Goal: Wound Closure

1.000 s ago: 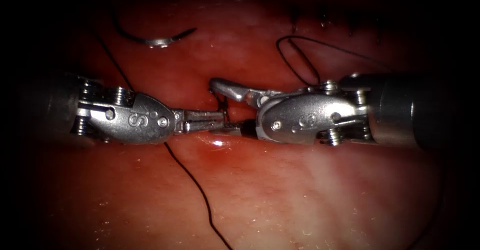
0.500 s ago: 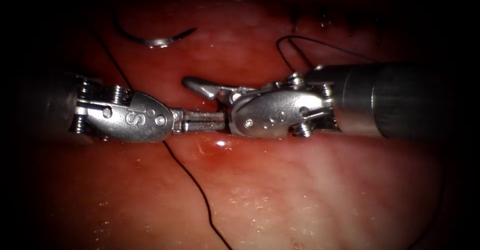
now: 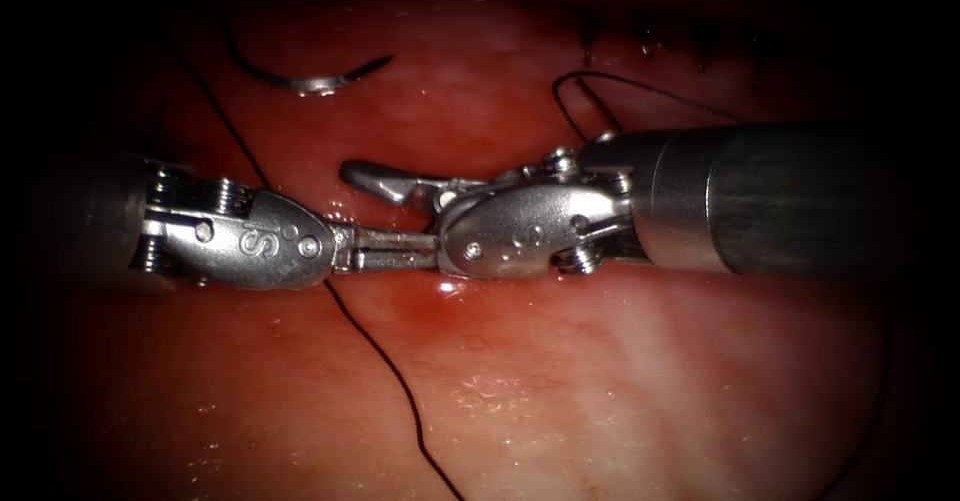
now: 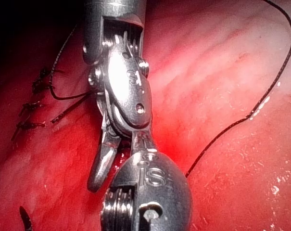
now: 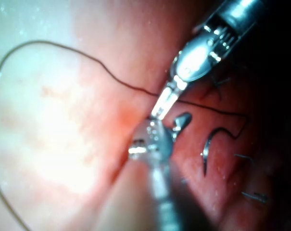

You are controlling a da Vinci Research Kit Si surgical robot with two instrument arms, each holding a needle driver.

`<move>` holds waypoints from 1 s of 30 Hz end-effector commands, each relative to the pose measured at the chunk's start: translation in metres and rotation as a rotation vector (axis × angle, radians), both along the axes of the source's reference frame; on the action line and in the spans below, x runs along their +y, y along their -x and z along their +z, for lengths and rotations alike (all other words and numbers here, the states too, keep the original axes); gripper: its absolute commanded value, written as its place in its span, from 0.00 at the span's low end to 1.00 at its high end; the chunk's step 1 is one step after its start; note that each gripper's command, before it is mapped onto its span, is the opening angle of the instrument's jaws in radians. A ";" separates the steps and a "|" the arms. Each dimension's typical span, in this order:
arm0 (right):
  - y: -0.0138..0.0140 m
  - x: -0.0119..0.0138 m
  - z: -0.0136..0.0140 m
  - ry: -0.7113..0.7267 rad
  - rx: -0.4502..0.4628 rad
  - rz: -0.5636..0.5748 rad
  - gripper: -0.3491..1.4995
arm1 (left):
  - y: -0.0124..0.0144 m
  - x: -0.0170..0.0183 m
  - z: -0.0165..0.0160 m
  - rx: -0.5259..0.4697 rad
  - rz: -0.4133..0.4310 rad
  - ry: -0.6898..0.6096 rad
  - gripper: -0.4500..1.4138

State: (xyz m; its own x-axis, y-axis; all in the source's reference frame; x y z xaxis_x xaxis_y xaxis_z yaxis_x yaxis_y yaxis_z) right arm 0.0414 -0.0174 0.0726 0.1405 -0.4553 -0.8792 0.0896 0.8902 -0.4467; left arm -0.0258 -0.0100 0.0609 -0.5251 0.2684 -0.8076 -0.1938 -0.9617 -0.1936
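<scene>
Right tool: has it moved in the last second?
Yes. The right tool has slid toward the picture's left in the endoscope view; its open upper jaw now sits nearer below the needle, which lies loose on the tissue in the same spot.

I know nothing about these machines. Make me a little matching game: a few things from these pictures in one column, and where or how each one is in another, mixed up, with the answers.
Things:
1. needle
2. left tool
3. right tool
4. finished stitches

States:
A. jaws open, one jaw lifted clear above the cut
B. lying loose on the tissue, held by nothing
C. dark knots in a row across the closed part of the cut
D. jaws shut and slim, reaching toward the other tool

Pairs: 1-B, 2-D, 3-A, 4-C

What the left tool's shut jaws hold can't be made out.
</scene>
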 end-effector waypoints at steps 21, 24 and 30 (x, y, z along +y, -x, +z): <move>-0.0021 -0.0003 0.0017 0.037 -0.051 -0.043 0.68 | 0.0014 -0.0010 0.0005 -0.059 0.052 -0.021 0.00; -0.0010 0.0006 0.0009 -0.012 -0.066 0.021 0.93 | 0.0008 -0.0011 0.0003 -0.066 0.062 -0.021 0.00; 0.0025 0.0017 -0.0015 -0.048 -0.044 0.055 0.96 | -0.0016 -0.0014 -0.0011 -0.048 0.059 -0.016 0.00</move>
